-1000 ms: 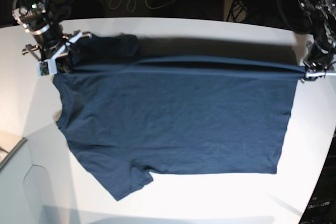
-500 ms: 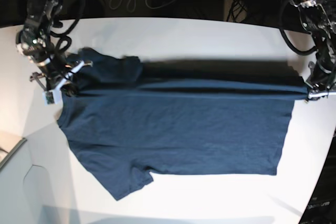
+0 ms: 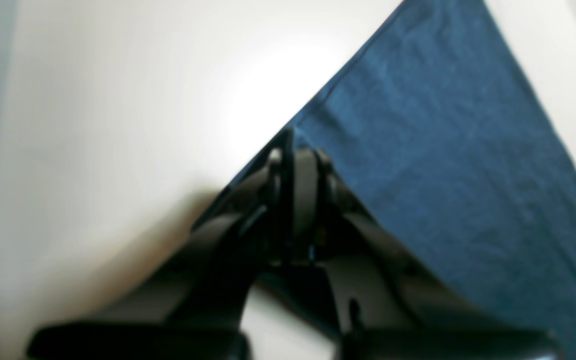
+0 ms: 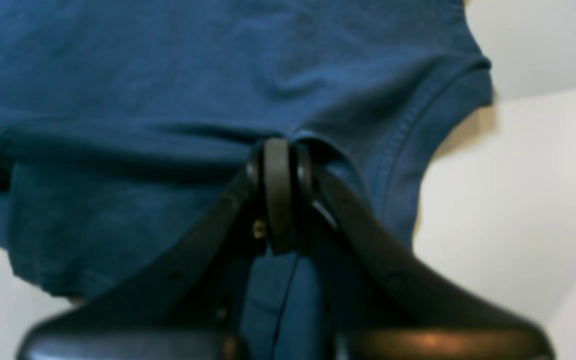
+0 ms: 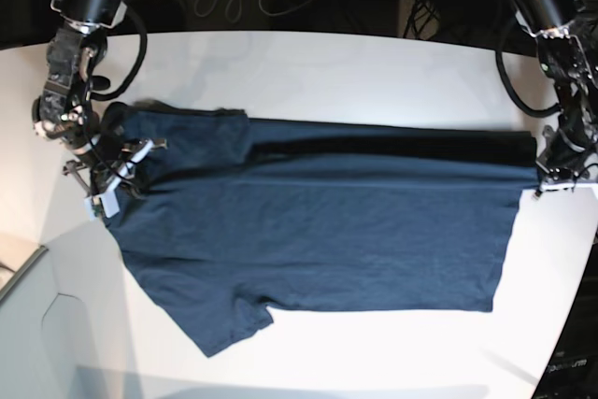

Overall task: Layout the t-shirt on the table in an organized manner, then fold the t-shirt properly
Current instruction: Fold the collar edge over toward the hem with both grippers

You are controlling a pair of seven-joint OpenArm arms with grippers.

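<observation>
— Where do we have our arms?

— Both come down from the table's far edge, one near each end. Our right gripper sits low by one end, its wrist angled toward the middle.

— Jaws?

— Pressed together, with a fold of the t-shirt pinched between them. Our left gripper at the opposite end is clamped likewise on the cloth's corner.

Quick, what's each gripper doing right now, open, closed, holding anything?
Left gripper: closed on the t-shirt at a bottom corner.
Right gripper: closed on the t-shirt near the collar.
</observation>
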